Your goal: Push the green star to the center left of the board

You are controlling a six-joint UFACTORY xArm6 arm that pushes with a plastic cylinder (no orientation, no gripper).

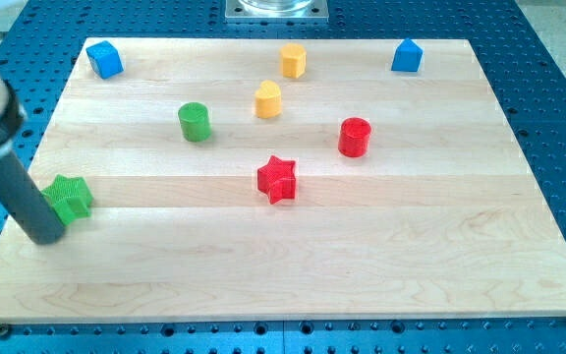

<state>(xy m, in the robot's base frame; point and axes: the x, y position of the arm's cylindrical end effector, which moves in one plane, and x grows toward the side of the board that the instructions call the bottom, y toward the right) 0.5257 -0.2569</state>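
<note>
The green star [70, 198] lies on the wooden board [293, 265] near its left edge, a little below mid-height. My dark rod comes in from the view's upper left. My tip [45, 238] rests on the board just below and left of the green star, touching or nearly touching it.
A green cylinder [195, 122], a red star [277, 179] and a red cylinder [355, 137] sit mid-board. Two yellow blocks [268, 99] [293, 60] are at top centre. Blue blocks stand at the top left [105, 59] and top right [407, 56].
</note>
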